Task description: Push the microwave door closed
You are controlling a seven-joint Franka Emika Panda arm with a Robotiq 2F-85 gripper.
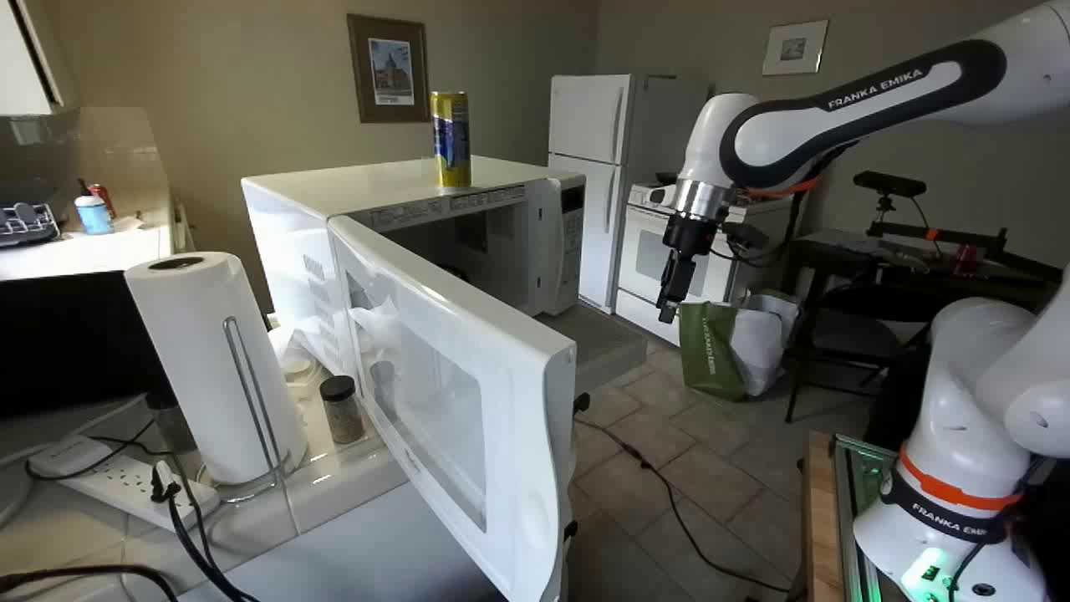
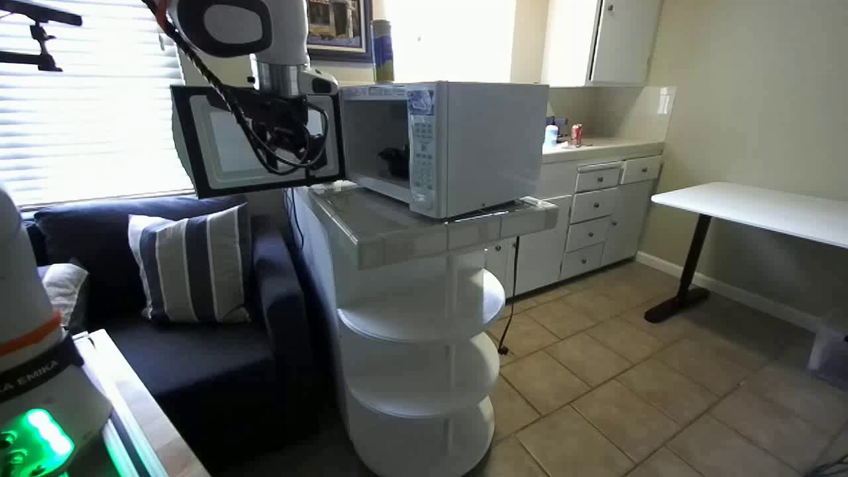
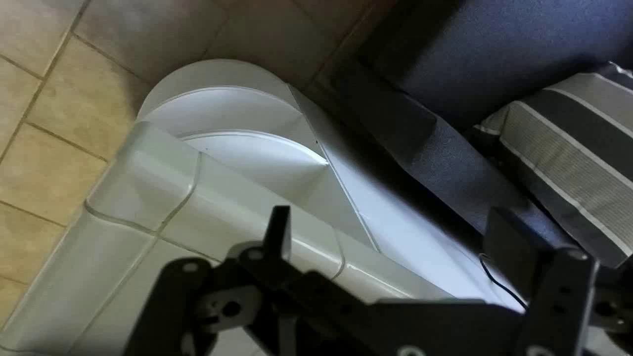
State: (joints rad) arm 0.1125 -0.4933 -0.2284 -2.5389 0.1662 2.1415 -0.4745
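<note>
Kitchen: tan wall (image 1: 209, 92), tile floor (image 1: 694, 468). In an exterior view, from the left, I have:

Power strip (image 1: 117, 482), white, lying flat.
Roll (image 1: 209, 359), white paper, upright.
Jar (image 1: 342, 414), dark lid, upright, just right of the roll.
Door (image 1: 435, 359), white, windowed, swung wide open, hinged along the left of the front of the microwave (image 1: 305, 196). Its free edge reaches past the edge of the counter (image 2: 377, 215), and in an exterior view it shows above the sofa (image 2: 281, 298).
Can (image 1: 451, 138), yellow and blue, upright on the microwave, near the front edge of its top.
Fridge (image 1: 585, 159), then stove (image 1: 664, 251), toward the back.
Gripper (image 3: 389, 222), pointing down, jaws spread wide apart.
Bag (image 1: 710, 351), green, on the floor beyond the gripper.
Base (image 1: 953, 527), far right, green lights lit.

Edges and room: the counter's corner juts out in front of the microwave. In my wrist view its tiled edge runs slantwise below the jaws, with the sofa's arm beyond it to the right. Tile floor stretches between counter and base, a cable (image 1: 642, 461) lying across it.

Door against jaws: apart from them, on their left in an exterior view, its outer face turned away from them. In an exterior view I see its inner face behind the gripper, which overlaps it; the depth between I cannot tell from there.
</note>
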